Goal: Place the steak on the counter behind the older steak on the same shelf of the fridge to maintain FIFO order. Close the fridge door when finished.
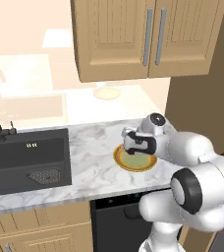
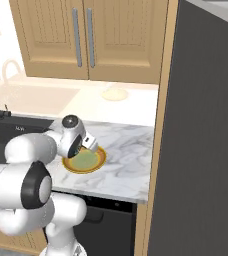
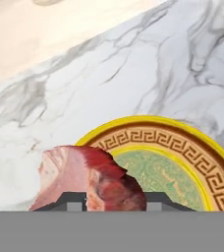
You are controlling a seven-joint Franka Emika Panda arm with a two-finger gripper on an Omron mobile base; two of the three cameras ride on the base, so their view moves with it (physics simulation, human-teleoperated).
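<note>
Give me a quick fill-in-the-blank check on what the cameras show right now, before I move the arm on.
1. The gripper is closed on the ____.
2. The plate has a yellow rim and a ____ centre.
3. The plate rests on the marbled ____, right of the black sink.
4. The wooden cabinets above have two ____ bar handles.

Missing words: steak; green; counter; grey

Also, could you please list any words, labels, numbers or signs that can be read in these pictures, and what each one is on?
None can be read.
Black panel beside the sink: small pale marks, too small to read.
Plate rim: a Greek-key pattern, not lettering.
</note>
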